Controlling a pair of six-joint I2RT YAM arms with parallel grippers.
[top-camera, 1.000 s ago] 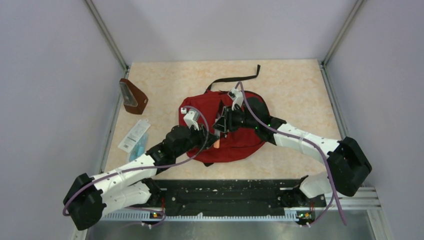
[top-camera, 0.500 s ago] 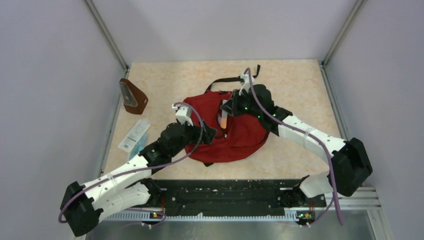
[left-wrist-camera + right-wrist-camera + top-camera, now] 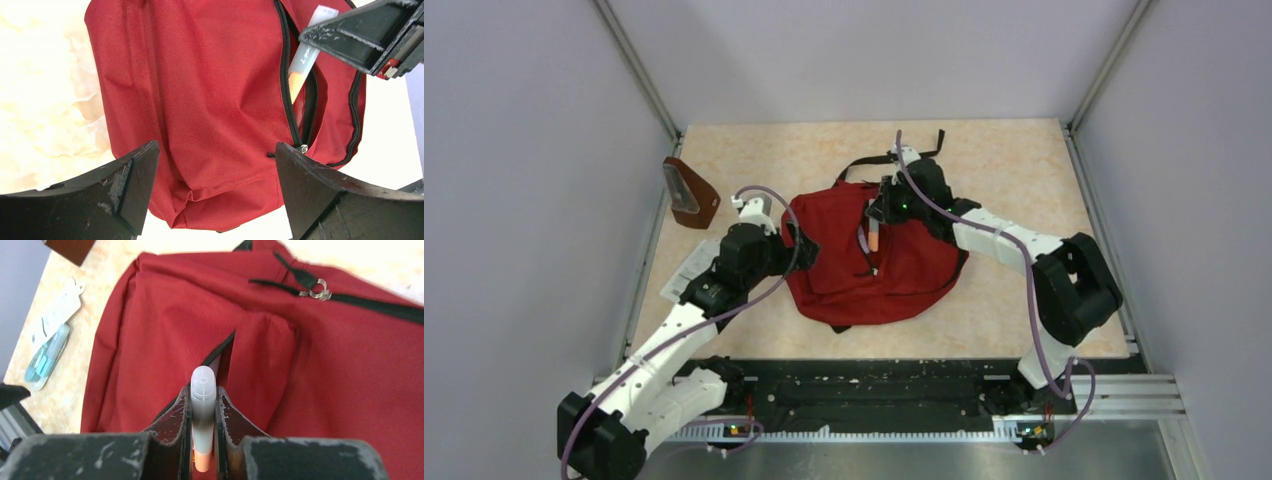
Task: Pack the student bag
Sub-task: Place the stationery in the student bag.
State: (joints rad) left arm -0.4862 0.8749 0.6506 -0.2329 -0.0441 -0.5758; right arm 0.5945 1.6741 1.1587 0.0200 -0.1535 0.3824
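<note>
The student bag [image 3: 894,275] lies flat mid-table, a dark-red backpack with black zippers. Its front pocket's zipper slit [image 3: 308,102] gapes a little. My right gripper [image 3: 877,220] hangs over the bag's upper middle, shut on a marker [image 3: 875,239] with a clear cap and orange body. In the right wrist view the marker [image 3: 202,405] stands pinched between the pads, over the slit [image 3: 219,354]. My left gripper [image 3: 801,246] is at the bag's left edge, open, nothing between its fingers [image 3: 125,185]. The left wrist view shows the bag [image 3: 210,100] and the marker [image 3: 307,52] at the slit.
A small brown pouch [image 3: 691,192] stands at the table's left edge. A blister pack [image 3: 692,272] lies below it, partly under the left arm. The bag's black strap [image 3: 894,155] trails toward the back. Walls close in on three sides.
The marker passed from the left gripper to the right one, which shut on it and carried it toward the bag's top. The left gripper opened and drew back left.
</note>
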